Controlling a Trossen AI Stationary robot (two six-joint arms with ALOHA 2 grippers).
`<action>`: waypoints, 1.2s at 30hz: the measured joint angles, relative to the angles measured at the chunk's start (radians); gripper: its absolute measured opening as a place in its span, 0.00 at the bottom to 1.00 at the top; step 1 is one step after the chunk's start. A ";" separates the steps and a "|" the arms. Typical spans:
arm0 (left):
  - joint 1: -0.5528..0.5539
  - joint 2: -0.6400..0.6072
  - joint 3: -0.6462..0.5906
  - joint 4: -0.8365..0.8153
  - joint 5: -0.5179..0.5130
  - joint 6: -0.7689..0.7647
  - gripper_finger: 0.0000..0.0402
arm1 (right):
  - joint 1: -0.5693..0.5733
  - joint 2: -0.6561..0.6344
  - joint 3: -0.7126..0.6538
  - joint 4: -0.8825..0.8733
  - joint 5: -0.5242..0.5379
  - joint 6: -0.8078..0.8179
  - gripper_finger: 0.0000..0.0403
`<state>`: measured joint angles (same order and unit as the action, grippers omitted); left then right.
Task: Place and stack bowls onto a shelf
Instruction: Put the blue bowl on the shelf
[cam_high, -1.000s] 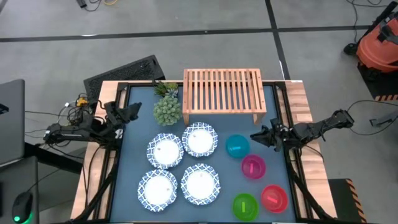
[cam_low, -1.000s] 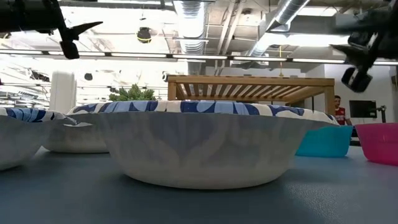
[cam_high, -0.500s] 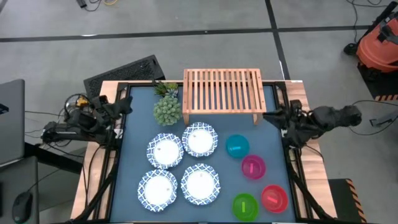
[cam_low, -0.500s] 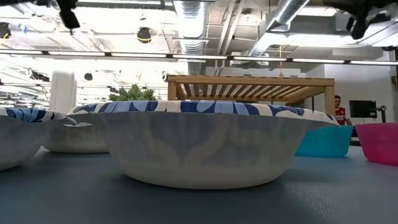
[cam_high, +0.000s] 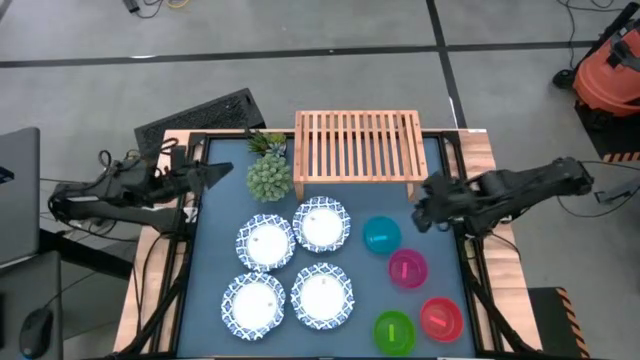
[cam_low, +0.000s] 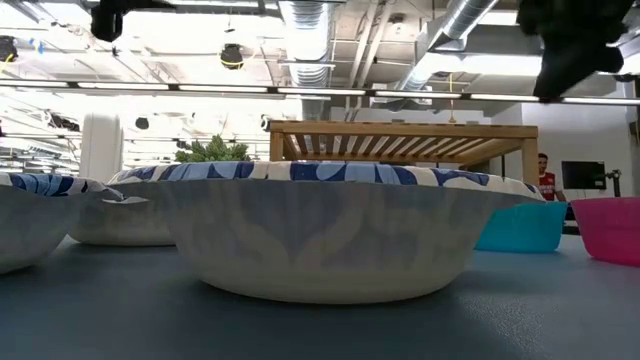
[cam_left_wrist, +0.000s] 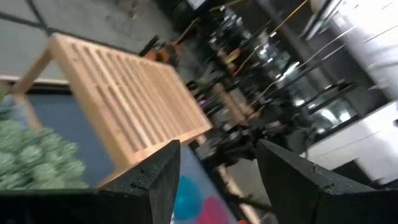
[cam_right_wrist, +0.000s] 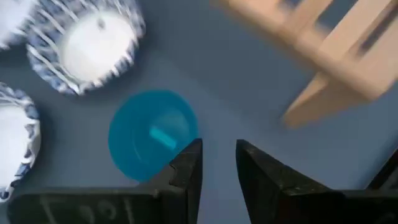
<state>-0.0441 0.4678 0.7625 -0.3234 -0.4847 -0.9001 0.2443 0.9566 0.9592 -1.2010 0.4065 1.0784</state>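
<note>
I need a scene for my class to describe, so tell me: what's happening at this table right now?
A two-armed robot is about to put bowls on the shelf, which holds nothing yet. The right gripper hangs open above the table near the teal bowl. The left gripper is open too, in the air at the table's left edge beside the plant. Neither holds anything. All four patterned bowls and the magenta, red and green bowls sit unstacked on the table.

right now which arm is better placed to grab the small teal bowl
The right. Its gripper hangs beside the small teal plastic bowl, fingers open, with the bowl in its wrist view. The left gripper sits at the table's far left edge, beyond the green spiky plant.
</note>
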 joint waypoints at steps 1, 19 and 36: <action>0.000 0.010 0.006 -0.019 0.000 -0.002 0.49 | -0.011 0.033 0.000 0.000 -0.017 0.020 0.34; 0.000 0.030 0.002 -0.079 0.009 0.004 0.49 | -0.160 0.326 -0.155 0.402 -0.342 0.037 0.64; 0.000 0.030 0.002 -0.091 -0.040 -0.002 0.49 | -0.163 0.360 -0.280 0.432 -0.328 0.015 0.60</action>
<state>-0.0441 0.4976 0.7647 -0.4141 -0.5243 -0.9024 0.0815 1.3170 0.6796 -0.7695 0.0790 1.0933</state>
